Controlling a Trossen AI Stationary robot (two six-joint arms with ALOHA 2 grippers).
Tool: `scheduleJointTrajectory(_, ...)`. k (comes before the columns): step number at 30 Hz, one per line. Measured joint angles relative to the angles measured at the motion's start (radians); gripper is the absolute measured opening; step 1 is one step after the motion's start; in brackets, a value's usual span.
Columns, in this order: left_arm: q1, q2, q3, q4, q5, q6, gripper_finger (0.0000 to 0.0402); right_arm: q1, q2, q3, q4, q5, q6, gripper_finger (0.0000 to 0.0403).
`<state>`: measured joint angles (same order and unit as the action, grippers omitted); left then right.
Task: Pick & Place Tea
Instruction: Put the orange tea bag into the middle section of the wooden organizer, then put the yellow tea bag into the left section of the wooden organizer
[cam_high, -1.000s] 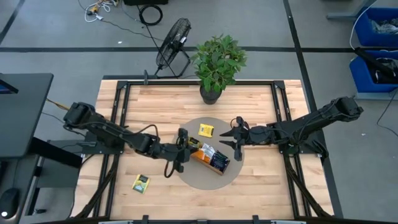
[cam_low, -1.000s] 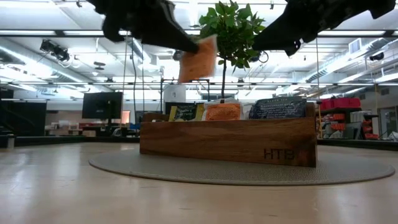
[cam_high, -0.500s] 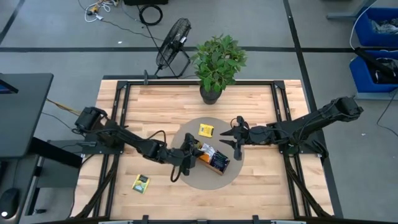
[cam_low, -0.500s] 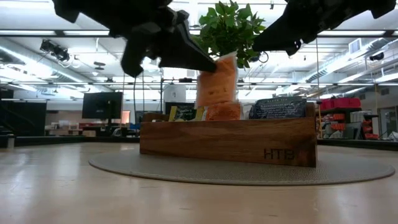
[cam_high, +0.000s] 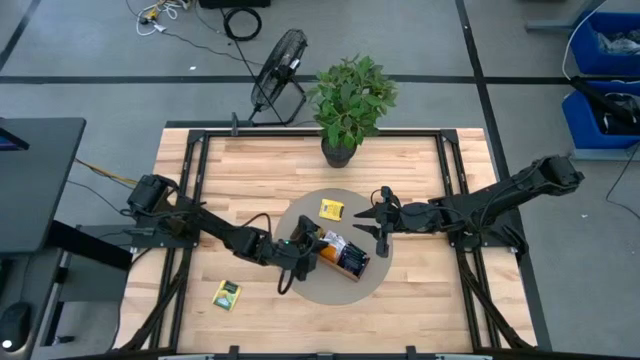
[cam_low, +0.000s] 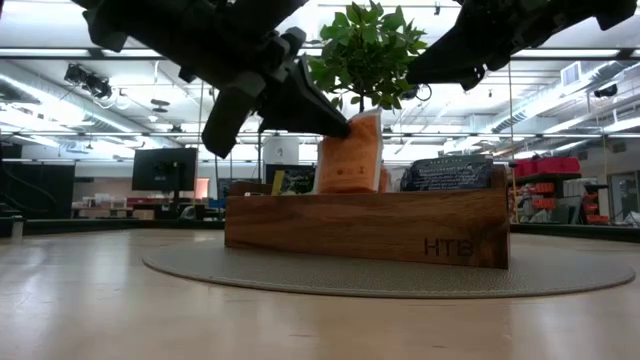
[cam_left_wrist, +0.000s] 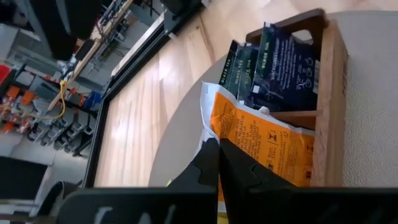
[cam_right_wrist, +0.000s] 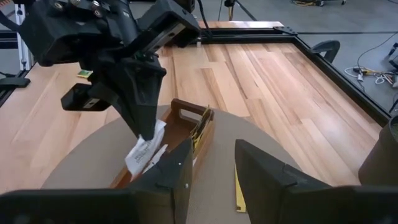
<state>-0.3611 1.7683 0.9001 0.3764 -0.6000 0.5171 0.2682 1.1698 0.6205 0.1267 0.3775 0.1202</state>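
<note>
Orange sachet (cam_low: 350, 152): stands on edge in the wooden tray's (cam_low: 370, 228) middle compartment, long axis near upright, top leaning slightly toward the tray's blue-sachet end; its upper part rises above the tray wall.
Left tool (cam_left_wrist: 217, 163): pinched tight on the orange sachet's top edge, right above the tray's middle.
Right tool (cam_right_wrist: 208, 168): fingers parted about halfway, holding nothing, hovering just off the tray's far side, over the round mat (cam_high: 312, 285).
Tray contents: dark blue sachets (cam_left_wrist: 287, 62) upright in one end compartment; a dark green-labelled sachet (cam_low: 293, 181) upright in the other end, beside the orange one.
Tray position: lying on the round mat at the desk's (cam_high: 420, 170) centre, long axis slanted across it.
Yellow sachet (cam_high: 331, 209): flat on the mat, just beyond the tray, toward the potted plant (cam_high: 351, 103).
Yellow-green sachet (cam_high: 226, 294): flat on the bare desk, well apart from the tray, on the left arm's side.
</note>
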Motion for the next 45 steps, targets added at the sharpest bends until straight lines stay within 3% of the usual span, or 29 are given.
scheduleJointTrajectory(11, -0.002, 0.027, 0.000, 0.011, 0.019, -0.008, 0.0003, 0.000, 0.000, 0.000, -0.004, 0.000, 0.002, 0.0128)
scheduleJointTrajectory(24, 0.000, 0.086, -0.001, 0.045, 0.115, -0.038, 0.0005, 0.000, 0.000, 0.001, -0.012, 0.000, 0.006, 0.0128)
scheduleJointTrajectory(45, -0.003, 0.002, 0.001, 0.054, 0.028, -0.035, 0.0082, 0.000, 0.000, 0.001, -0.032, 0.000, -0.023, 0.0128)
